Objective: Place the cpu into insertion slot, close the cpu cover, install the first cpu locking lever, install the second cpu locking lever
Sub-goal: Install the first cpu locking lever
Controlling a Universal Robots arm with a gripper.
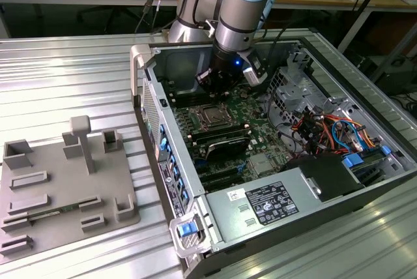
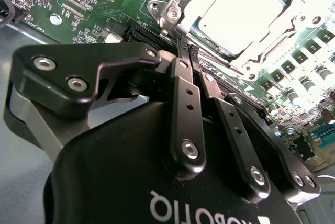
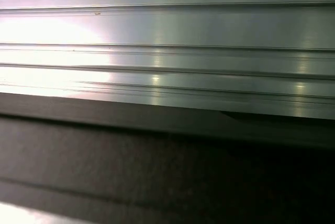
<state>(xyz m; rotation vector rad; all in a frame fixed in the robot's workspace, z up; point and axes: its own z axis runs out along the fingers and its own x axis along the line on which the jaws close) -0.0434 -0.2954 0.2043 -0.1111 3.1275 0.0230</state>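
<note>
In the second wrist view the cpu (image 2: 238, 12) lies flat in the insertion slot, its silver-grey top showing through the hole of the cpu cover (image 2: 175, 1), which lies down around it. My gripper (image 2: 184, 46) is shut with its two black fingers almost together and most likely something small between them, the tips just beside one corner of the cover. In the exterior view my gripper (image 1: 218, 83) hangs inside the open computer case, just behind the insertion slot (image 1: 212, 116) on the green motherboard. I cannot tell how the locking levers stand.
Black memory slots (image 1: 225, 141) lie in front of the socket. Coloured cables (image 1: 326, 129) and a grey power supply (image 1: 273, 204) fill the case toward the exterior view's right. A grey fixture plate (image 1: 58, 188) rests on the ribbed metal table (image 1: 65, 77) beside the case.
</note>
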